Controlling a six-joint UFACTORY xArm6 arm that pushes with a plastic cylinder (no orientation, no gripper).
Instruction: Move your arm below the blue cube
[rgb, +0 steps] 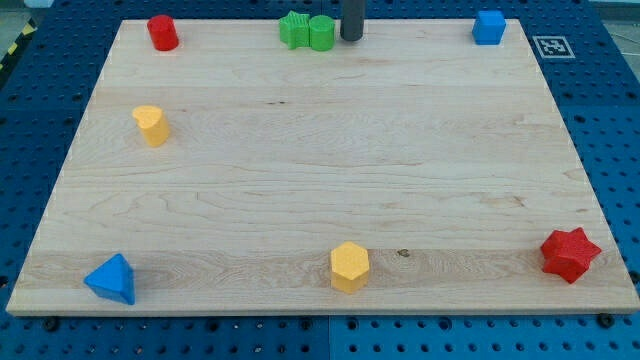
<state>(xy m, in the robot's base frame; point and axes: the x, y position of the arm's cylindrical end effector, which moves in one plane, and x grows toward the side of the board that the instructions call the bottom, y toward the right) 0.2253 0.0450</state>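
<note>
The blue cube (489, 27) sits at the view's top right corner of the wooden board (320, 170). My tip (351, 38) is at the view's top centre, well to the left of the blue cube and just right of two green blocks: a green star-like block (295, 30) and a green cylinder (321, 33), which touch each other. The rod comes down from the view's top edge.
A red cylinder (163, 33) stands at the top left. A yellow heart-shaped block (151, 126) is at the left. A blue triangular block (112, 279) is at the bottom left, a yellow hexagonal block (350, 267) at the bottom centre, a red star (570, 254) at the bottom right.
</note>
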